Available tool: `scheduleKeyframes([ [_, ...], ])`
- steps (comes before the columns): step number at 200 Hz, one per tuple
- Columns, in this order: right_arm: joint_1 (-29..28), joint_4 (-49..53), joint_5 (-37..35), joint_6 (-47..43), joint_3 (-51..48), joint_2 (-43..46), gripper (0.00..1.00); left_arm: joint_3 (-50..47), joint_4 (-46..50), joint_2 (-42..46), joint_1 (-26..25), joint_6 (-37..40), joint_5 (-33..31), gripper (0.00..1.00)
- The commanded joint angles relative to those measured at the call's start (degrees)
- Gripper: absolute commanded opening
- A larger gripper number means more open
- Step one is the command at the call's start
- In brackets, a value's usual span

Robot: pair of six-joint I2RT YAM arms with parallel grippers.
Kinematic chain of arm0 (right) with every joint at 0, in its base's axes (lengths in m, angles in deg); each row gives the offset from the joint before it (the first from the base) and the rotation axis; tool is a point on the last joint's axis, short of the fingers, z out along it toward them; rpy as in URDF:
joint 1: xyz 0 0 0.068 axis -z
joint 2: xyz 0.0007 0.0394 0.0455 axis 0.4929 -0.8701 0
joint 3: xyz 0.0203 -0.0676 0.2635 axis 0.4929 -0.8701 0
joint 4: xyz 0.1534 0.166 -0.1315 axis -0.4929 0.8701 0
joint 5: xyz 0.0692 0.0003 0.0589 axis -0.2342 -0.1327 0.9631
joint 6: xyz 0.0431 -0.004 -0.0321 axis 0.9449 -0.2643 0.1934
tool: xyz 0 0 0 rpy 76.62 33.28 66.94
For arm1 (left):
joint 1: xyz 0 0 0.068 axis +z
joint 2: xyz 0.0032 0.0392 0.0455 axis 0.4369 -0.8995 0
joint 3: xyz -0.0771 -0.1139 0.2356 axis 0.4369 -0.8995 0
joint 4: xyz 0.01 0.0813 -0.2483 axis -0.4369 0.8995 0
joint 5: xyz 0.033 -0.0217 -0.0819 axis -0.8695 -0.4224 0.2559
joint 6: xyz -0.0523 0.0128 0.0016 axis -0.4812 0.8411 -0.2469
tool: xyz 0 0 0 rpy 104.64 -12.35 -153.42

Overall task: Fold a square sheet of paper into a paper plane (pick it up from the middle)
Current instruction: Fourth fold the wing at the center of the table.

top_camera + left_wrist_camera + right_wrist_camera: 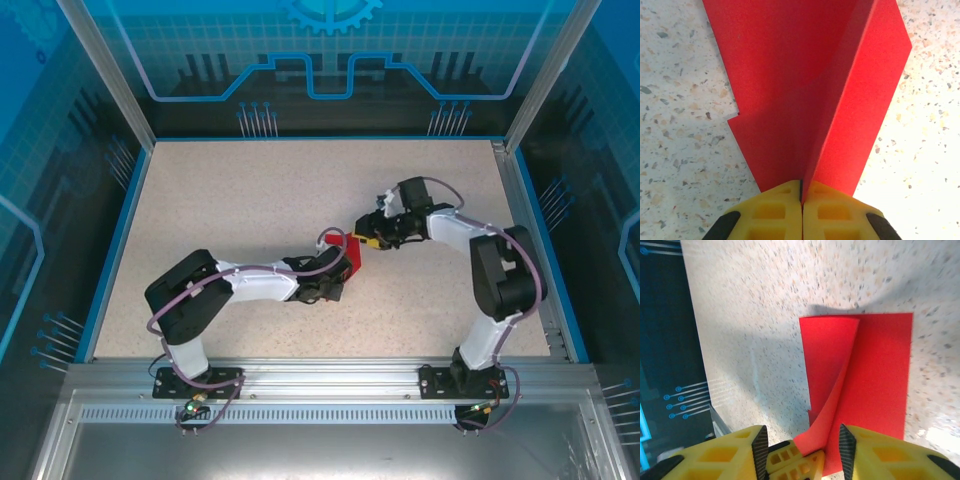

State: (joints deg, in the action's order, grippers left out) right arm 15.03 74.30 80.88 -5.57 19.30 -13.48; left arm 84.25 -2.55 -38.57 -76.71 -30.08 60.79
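- Speckled beige bench (250,210) lies inside a blue-panelled enclosure, with both arms reaching toward its middle.
- Left pincer (801,192): its yellow fingers are pressed together, and the near edge of the thin bright red sheet of paper (790,75) is clamped in the seam between them.
- Right pincer (803,440): the jaws stand apart. A curled red flap and a yellow fingertip from the other arm show in the gap. The pads do not press on the paper; whether one brushes it I cannot tell.
- From above, the two pincers meet tip to tip, and the red sheet (352,256) sits at the left pincer's (342,272) tip, just beside the right pincer (372,242).
- The sheet is partly folded: one half lies flat on the bench, the other rises along a straight crease like a wing.
- In the right wrist view it reads as a rectangle (880,370) with one flap curling up.
- A small stepped notch shows on its left edge in the left wrist view.
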Motion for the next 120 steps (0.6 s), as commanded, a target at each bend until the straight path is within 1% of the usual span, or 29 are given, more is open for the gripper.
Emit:
scheduleKeyframes([
  [1, 1.49, 2.23, -2.12, -1.35, -2.33, 3.27, 0.46, -2.94, -4.35, 1.36, 1.79, -0.76, 6.63, 0.04],
  [40, 0.15, -0.03, -0.79, -1.19, -5.39, 4.35, 0.45, -8.94, -13.81, 2.68, 5.64, -4.53, 15.66, 0.03],
  [53, -1.02, -0.85, -0.43, -1.02, -6.06, 4.28, 0.40, -10.84, -16.49, 3.05, 7.02, -5.37, 18.75, 0.03],
  [83, -4.23, -3.49, -0.30, 0.26, -6.72, 3.62, 0.29, -14.16, -21.27, 2.93, 9.82, -7.87, 23.60, 0.03],
  [110, -7.18, -7.79, 0.34, 3.32, -6.97, 2.39, 0.18, -14.79, -21.82, 2.02, 10.89, -9.12, 25.75, 0.02],
  [120, -8.17, -9.45, 0.57, 4.49, -6.89, 1.76, 0.16, -15.52, -22.42, 2.00, 10.95, -9.82, 25.79, 0.03],
])
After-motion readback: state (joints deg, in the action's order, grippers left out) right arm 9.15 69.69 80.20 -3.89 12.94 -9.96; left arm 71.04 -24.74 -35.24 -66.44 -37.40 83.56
